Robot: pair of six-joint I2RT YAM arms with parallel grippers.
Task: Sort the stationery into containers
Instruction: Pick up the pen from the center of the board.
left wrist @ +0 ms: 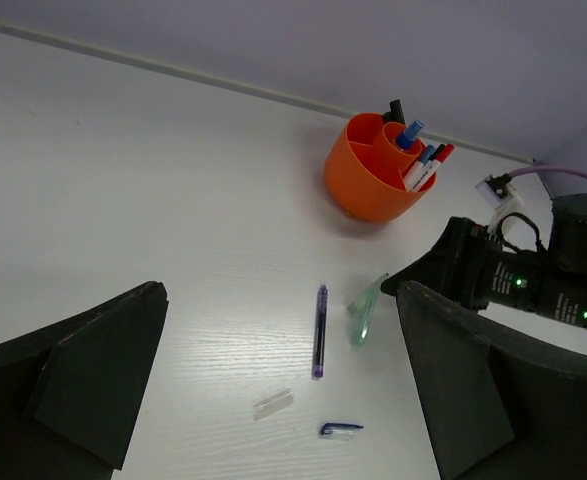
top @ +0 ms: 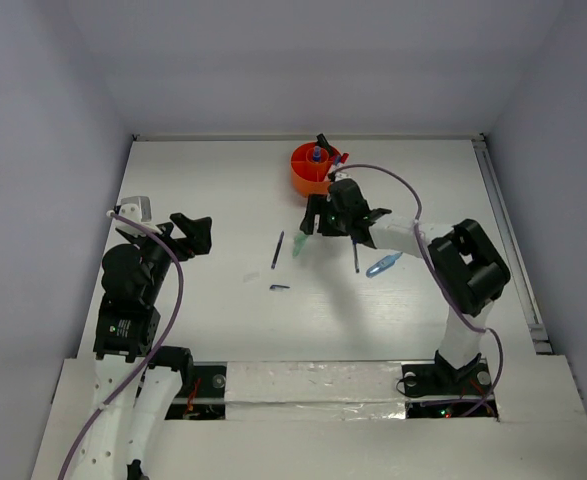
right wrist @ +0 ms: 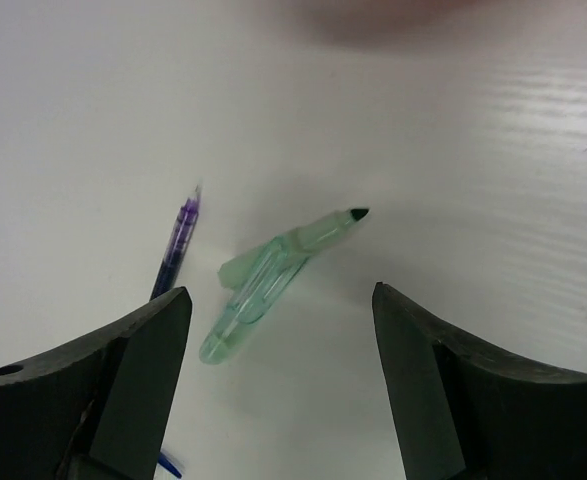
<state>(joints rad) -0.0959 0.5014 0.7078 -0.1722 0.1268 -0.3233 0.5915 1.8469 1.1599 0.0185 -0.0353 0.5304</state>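
Overhead view, two wrist views; green pen shared.

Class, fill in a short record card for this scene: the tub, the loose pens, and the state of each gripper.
Tub: orange tub, far side, markers standing in it
Loose pens: green pen, dark blue pen, light blue pen, black pen
Right gripper: open, jaws short of the green pen, not closed on it
Left gripper: open, holding nothing
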